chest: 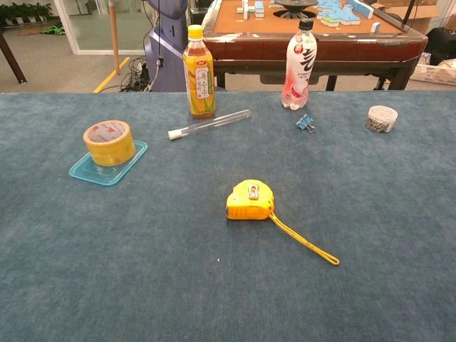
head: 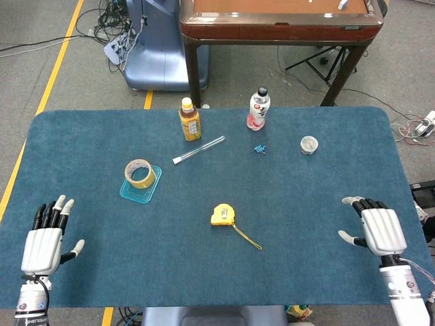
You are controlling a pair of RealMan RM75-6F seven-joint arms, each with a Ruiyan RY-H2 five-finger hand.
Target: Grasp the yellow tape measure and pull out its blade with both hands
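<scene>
We see the yellow tape measure point(head: 222, 215) lying mid-table between both empty, spread hands, left hand point(head: 46, 239) and right hand point(head: 379, 229); its nearer hand is the right.

Robot lab/test room: blue-cloth table point(head: 326, 272) centre frame, yellow floor tape point(head: 60, 61) upper left, loose cables point(head: 112, 17) top, mahjong table point(chest: 320, 28) upper right.

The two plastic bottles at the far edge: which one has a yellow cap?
The amber tea bottle, left of the pink-labelled bottle, whose cap is black.
</scene>
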